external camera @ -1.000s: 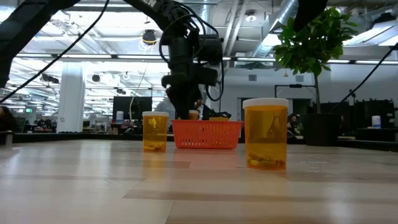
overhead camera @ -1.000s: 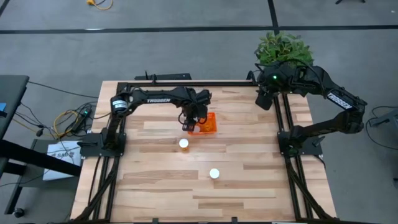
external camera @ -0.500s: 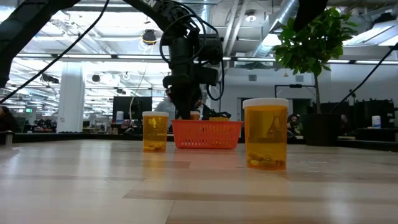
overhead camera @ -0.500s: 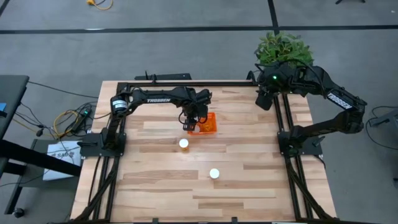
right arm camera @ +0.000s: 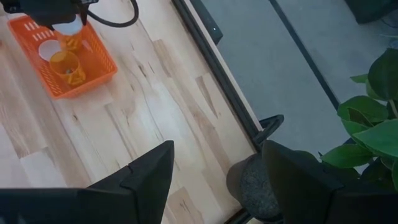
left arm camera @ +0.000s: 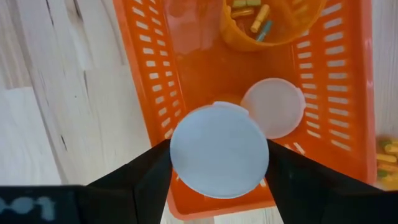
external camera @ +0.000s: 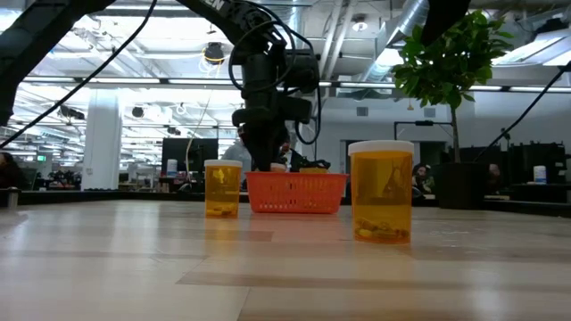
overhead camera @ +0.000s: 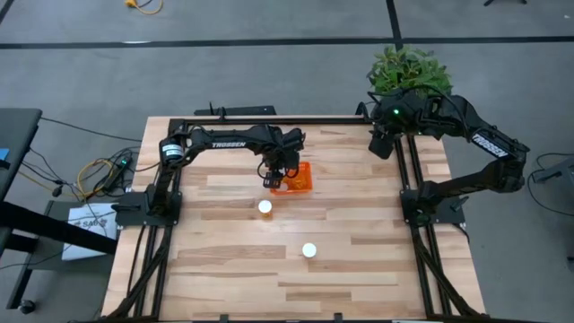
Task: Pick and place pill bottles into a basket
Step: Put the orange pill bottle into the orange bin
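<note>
My left gripper (overhead camera: pixel 273 176) is shut on a pill bottle whose white cap (left arm camera: pixel 219 149) faces the wrist camera. It hangs over the near-left corner of the orange mesh basket (overhead camera: pixel 301 179), which also shows in the low view (external camera: pixel 297 192). Inside the basket lie an amber bottle body with pills (left arm camera: pixel 273 18) and a round white cap (left arm camera: pixel 272 107). Two more bottles stand upright on the table, one in front of the basket (overhead camera: pixel 265 207) and one nearer the front edge (overhead camera: pixel 309 250). My right gripper (right arm camera: pixel 217 180) is open and empty at the table's far right corner. My left gripper pinches the bottle between its two fingers (left arm camera: pixel 149 177), one on each side just under the cap's rim (left arm camera: pixel 177 158). The fingers come from above, pointing down. The bottle is upright, its cap (external camera: pixel 278 166) just above the basket's rim. The cap hides its body, so I cannot tell whether its base touches the basket floor.
A dark pot with a green plant (overhead camera: pixel 408 70) stands past the table's far right corner, next to my right arm. Black frame rails run along the table's left, right and far edges (overhead camera: pixel 269 120). Bare wooden tabletop (overhead camera: pixel 359 224) lies right of the two standing bottles.
</note>
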Controlling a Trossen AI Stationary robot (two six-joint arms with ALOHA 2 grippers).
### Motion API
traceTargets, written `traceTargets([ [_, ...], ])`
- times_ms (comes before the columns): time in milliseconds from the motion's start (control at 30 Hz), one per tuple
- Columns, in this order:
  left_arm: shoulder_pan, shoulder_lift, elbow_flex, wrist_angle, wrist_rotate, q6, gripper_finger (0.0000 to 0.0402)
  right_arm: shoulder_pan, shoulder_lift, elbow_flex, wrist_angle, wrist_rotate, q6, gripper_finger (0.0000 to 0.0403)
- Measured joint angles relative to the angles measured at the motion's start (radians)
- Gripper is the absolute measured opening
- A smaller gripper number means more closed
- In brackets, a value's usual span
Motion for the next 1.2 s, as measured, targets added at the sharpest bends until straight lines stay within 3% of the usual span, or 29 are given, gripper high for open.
traceTargets([
  [1200,-0.02,0.0,0.0,-0.044,-0.05,0.004,0.0232,0.0,0.0,0.0,-0.023,-0.026,0.001,0.024],
])
